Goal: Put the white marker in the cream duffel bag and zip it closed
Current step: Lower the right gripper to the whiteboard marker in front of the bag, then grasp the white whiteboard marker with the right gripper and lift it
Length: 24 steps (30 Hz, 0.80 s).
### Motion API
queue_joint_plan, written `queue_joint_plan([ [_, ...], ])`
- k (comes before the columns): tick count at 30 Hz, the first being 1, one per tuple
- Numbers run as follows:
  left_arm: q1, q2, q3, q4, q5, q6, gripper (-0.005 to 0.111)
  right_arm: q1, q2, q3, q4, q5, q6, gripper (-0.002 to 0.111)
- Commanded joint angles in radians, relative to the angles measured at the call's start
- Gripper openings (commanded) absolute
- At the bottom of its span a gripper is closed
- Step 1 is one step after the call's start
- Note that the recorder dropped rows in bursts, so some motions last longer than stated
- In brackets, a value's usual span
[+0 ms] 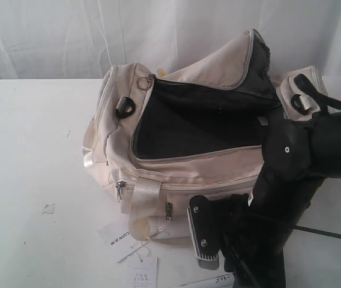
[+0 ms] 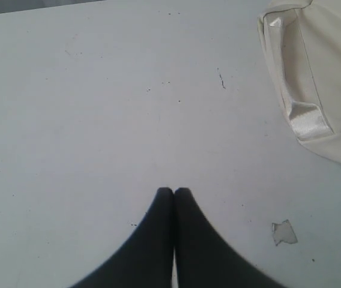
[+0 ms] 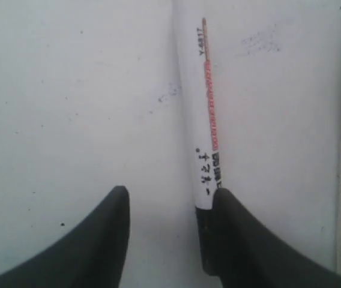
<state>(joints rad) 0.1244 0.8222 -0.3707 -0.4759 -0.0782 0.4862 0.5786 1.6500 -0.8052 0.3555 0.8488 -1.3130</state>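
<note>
Rt gripper (image 3: 172,195): jaws apart, low over the white table (image 1: 26,180), in front of the bag's front face. The white marker (image 3: 197,108) lies flat on the table between my fingers, not clamped. Its dark cap end touches the inner face of one finger; the other finger stands clear, bare table between. Barrel runs straight out away from me, red and black print up. Cream fabric shows just beside the marker, at the frame's edge.

Lt gripper (image 2: 173,192): jaws together, nothing in them, over bare table. Bag's end w/ shiny strap (image 2: 305,120) nearby, not touching. Small chip in the tabletop (image 2: 284,233) close to my tips.

The cream duffel bag (image 1: 101,144): mid-table, main compartment unzipped, flap (image 1: 218,66) thrown back, dark lining (image 1: 182,120) exposed. Marker is outside the bag. Paper hang tags (image 1: 128,240) lie on the table at its front.
</note>
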Motion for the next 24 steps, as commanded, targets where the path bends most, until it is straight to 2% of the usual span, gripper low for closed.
queue_joint_plan([
  [1,-0.007,-0.005,0.008,-0.009,0.007,0.0,0.0,0.002,-0.001,0.035,-0.013,-0.082,-0.032,0.042],
  [7,-0.007,-0.005,0.008,-0.009,0.003,0.0,0.0,0.002,-0.001,0.063,-0.014,-0.163,-0.036,0.042],
  [13,-0.007,-0.005,0.008,-0.009,0.003,0.0,0.0,0.002,0.023,0.063,-0.016,-0.166,-0.036,0.039],
  [18,-0.007,-0.005,0.008,-0.009,0.001,0.0,0.0,0.002,0.035,0.063,-0.016,-0.166,-0.036,0.026],
  [24,-0.007,-0.005,0.008,-0.009,0.001,0.0,0.0,0.002,0.035,0.063,-0.016,-0.184,-0.029,0.001],
])
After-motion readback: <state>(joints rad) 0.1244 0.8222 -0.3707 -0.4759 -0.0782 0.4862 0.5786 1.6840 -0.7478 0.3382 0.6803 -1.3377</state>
